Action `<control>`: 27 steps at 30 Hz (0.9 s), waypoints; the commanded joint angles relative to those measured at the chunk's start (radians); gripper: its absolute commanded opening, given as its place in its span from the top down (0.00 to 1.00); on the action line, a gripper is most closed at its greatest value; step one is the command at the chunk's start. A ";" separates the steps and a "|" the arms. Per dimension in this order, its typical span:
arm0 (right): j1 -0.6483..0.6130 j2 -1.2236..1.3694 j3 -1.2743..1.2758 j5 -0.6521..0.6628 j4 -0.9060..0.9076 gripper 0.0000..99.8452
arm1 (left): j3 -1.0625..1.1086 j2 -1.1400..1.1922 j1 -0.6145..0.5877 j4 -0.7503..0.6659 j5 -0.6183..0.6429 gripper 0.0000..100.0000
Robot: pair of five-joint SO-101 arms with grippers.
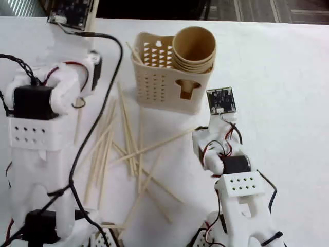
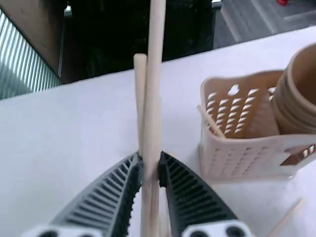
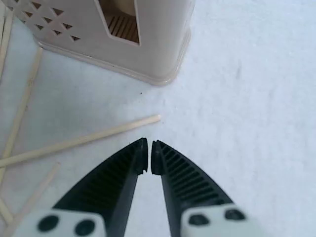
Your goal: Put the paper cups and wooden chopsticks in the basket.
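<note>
Presently left end effector clamps two wooden chopsticks, likely for carrying to basket; right end effector closed, empty.

The table is white and flat. A pale basket with little holes in its walls stands on it, toward the far side. In front of the basket, many wooden chopsticks lie loose on the table. They are spread out and point all sorts of ways. Some lie across each other. One long chopstick lies slanted, going from the pile toward the right side. Its tip is near the basket but does not touch it.
</note>
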 commanded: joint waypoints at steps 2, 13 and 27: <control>0.012 -0.022 -0.005 -0.003 -0.018 0.97 | -0.075 -0.039 0.082 -0.124 0.020 0.98; 0.012 -0.022 -0.003 -0.003 -0.018 0.97 | -0.041 -0.039 0.185 -0.437 0.020 0.98; 0.012 -0.022 -0.003 -0.003 -0.018 0.97 | -0.040 0.068 0.278 -0.738 0.020 0.98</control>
